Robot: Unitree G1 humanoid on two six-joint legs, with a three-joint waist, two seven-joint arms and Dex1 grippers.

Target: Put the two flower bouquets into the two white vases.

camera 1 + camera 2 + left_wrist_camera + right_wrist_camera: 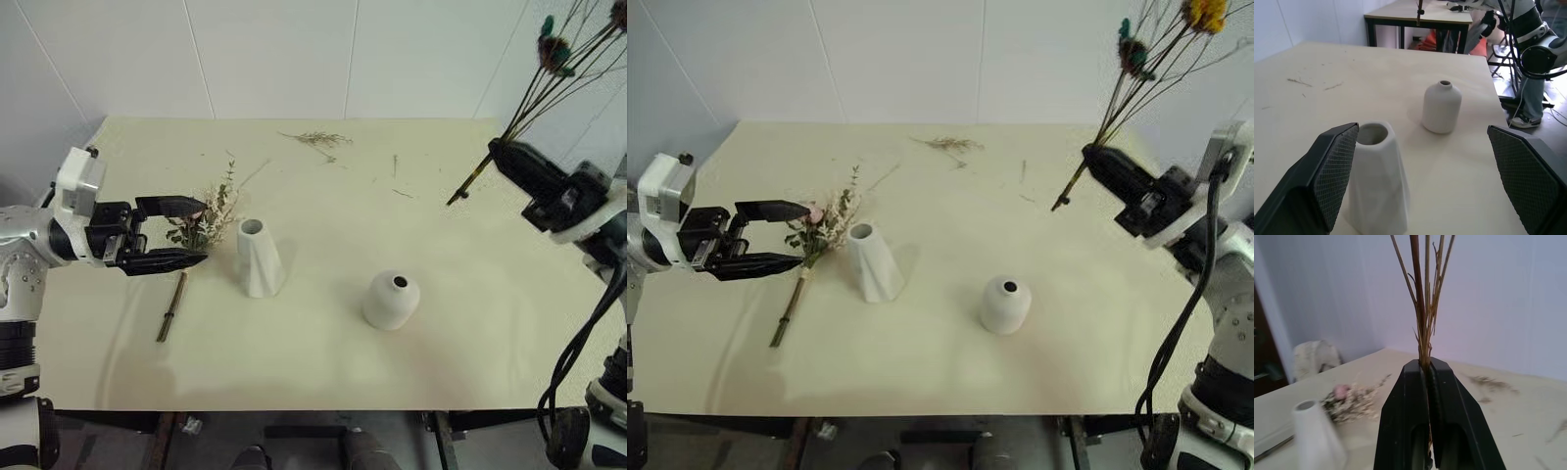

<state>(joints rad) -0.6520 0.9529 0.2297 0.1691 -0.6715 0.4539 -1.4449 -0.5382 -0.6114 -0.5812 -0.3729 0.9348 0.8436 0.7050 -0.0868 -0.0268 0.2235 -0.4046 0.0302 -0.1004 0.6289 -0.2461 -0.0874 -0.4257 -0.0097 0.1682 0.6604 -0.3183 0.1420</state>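
On a pale worktop (pixel 313 362), the right tool (pixel 1095 157) is raised above the far right side, its two black fingers clenched on the thin stems of the yellow-flower bunch (pixel 1136 73). The stems rise up and away from the tool, with small coloured heads at their tips, and the cut ends poke out below the fingers, clear of the surface. In the right wrist view the stems stand pinched between the closed fingers (pixel 1449 421).

At the left, the left tool (pixel 186 233) hangs level above the worktop, pointing toward the middle, its fingers spread wide and holding nothing. Just past its tips lies the dried bunch with the pink rose (pixel 823 227), flat on the worktop, stem trailing toward the near edge and its flower end just beside the tall twisted vase (pixel 258 258).

The tall vase stands upright, left of centre. The squat round vase (pixel 391 300) stands upright to its right, nearer the front, well apart from it. Both are empty. A small loose dried sprig (pixel 318 140) lies near the far edge.
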